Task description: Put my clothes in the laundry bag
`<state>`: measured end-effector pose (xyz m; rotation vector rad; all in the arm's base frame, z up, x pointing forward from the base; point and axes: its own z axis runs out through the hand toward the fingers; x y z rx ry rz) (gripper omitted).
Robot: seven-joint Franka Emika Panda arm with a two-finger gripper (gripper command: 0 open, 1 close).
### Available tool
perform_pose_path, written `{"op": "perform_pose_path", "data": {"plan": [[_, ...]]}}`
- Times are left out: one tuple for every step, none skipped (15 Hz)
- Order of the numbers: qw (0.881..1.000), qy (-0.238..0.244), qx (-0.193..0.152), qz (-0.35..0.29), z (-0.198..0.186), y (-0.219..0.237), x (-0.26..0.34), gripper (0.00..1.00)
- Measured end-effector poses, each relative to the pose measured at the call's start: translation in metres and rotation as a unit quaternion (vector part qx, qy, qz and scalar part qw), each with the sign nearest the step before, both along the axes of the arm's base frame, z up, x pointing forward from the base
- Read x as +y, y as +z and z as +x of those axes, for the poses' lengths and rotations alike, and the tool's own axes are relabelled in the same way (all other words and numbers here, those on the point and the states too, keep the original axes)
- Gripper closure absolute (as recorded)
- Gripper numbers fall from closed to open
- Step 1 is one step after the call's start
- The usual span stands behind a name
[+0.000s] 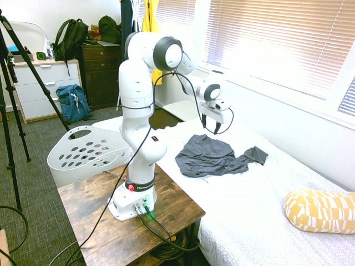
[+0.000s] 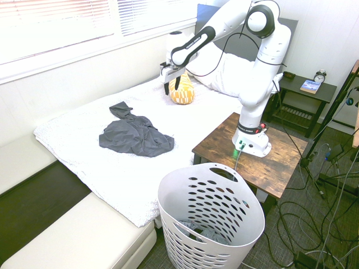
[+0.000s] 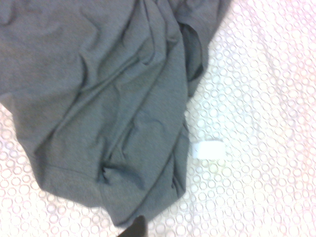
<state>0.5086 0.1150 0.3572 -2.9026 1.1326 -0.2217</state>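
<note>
The clothes (image 1: 213, 156) are one dark grey garment lying crumpled on the white bed cover (image 1: 260, 194). My gripper (image 1: 212, 127) hangs open just above the garment's far edge and holds nothing. From the other side the gripper (image 2: 171, 86) is in the air beyond the clothes (image 2: 134, 137), in front of the yellow pillow. Grey fabric (image 3: 98, 98) fills most of the wrist view, with a small white tag (image 3: 208, 149) beside it on the cover. The laundry bag (image 1: 83, 149), a white holed basket (image 2: 210, 218), stands on the floor at the foot of the bed.
A yellow patterned pillow (image 1: 319, 210) lies further up the bed. The arm's base sits on a wooden side table (image 1: 177, 210). A blue backpack (image 1: 72, 102), a dark green backpack (image 1: 69, 36) and a yellow jacket (image 1: 150, 16) are at the far wall.
</note>
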Motion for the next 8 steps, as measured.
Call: {"op": "perform_pose_path", "data": {"plan": [[1.000, 0.006, -0.007, -0.011, 0.013, -0.016, 0.018, 0.00], [1.000, 0.013, -0.007, -0.019, 0.024, -0.041, 0.033, 0.00], [1.000, 0.021, -0.003, -0.023, 0.032, -0.069, 0.044, 0.00], [0.999, 0.026, 0.000, -0.026, 0.042, -0.097, 0.055, 0.00], [0.999, 0.031, 0.002, -0.032, 0.052, -0.124, 0.066, 0.00], [0.999, 0.036, 0.002, -0.041, 0.062, -0.148, 0.079, 0.00], [0.998, 0.041, 0.001, -0.049, 0.072, -0.172, 0.088, 0.00], [0.997, 0.044, 0.001, -0.060, 0.081, -0.204, 0.088, 0.00]]}}
